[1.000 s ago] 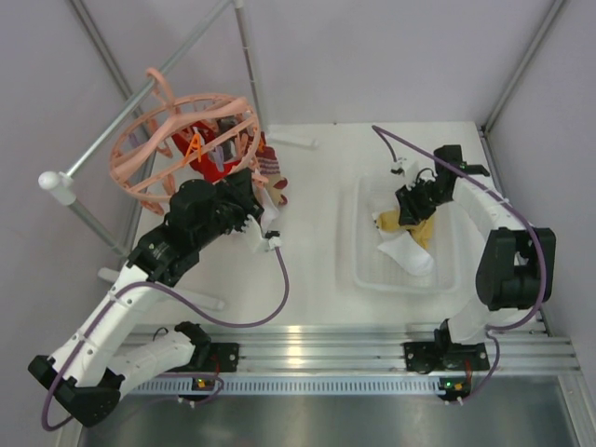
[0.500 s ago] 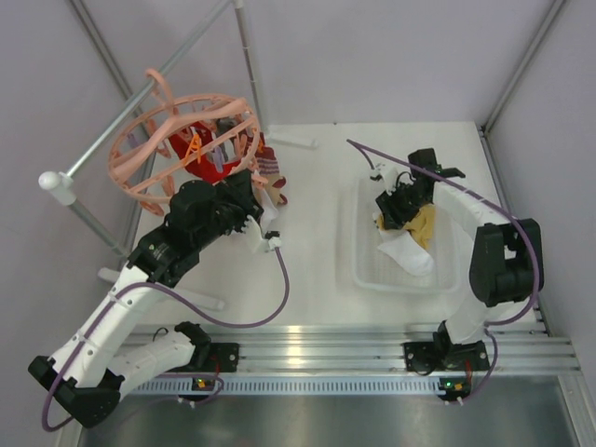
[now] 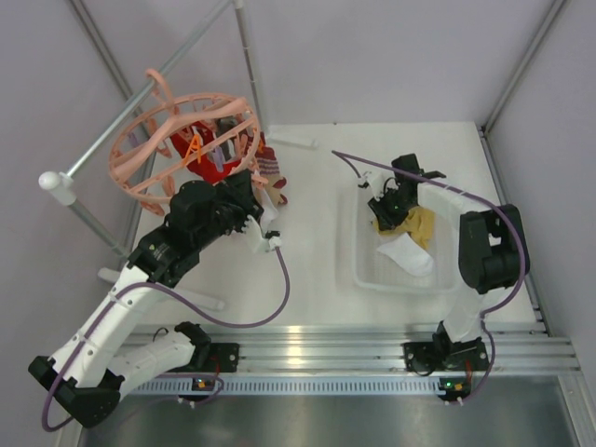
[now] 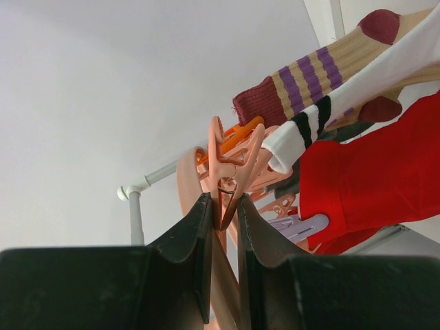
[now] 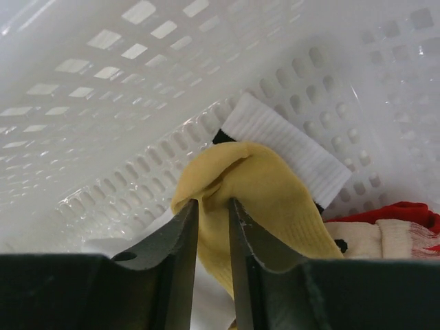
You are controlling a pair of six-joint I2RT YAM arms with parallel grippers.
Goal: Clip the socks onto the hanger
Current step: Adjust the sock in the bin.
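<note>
yellow sock [image 5: 268,199] pinched in right hand [image 5: 212,207], hanger clip [image 4: 230,161] in left hand [image 4: 223,206]

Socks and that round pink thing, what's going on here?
Two robot arms are pegging socks onto a round pink hanger. The left gripper is pinched shut on a clip of that hanger, and several socks hang beside it, among them a red sock. The right gripper is down in a white basket, closed on a fold of a yellow sock, probably the next one to hang.
</note>
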